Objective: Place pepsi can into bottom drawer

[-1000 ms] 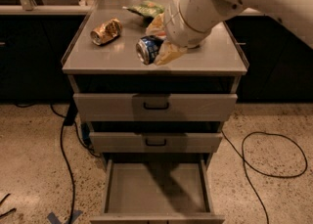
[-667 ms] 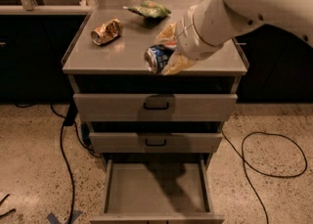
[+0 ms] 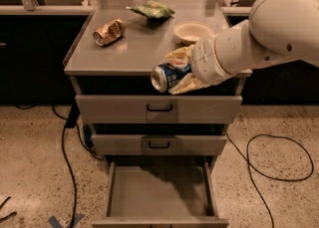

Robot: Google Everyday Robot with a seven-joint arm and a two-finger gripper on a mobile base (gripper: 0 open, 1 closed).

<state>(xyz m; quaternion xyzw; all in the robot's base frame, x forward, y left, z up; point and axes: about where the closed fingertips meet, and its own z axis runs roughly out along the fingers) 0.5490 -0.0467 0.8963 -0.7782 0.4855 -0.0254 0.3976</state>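
Note:
My gripper (image 3: 175,75) is shut on the pepsi can (image 3: 166,75), a blue can with a silver end facing left. It holds the can on its side in the air, just past the front edge of the cabinet top (image 3: 119,53) and above the top drawer. The bottom drawer (image 3: 158,192) is pulled open below, with a plain grey inside and nothing in it. The white arm reaches in from the upper right.
A gold dented can (image 3: 108,31), a green bag (image 3: 151,9) and a white bowl (image 3: 192,31) lie on the cabinet top. Two upper drawers (image 3: 159,108) with dark handles are shut. Black cables (image 3: 259,162) lie on the floor on both sides.
The gripper has carried the pepsi can forward off the cabinet top and lower, to in front of the cabinet's front edge. The bowl, hidden before, now shows.

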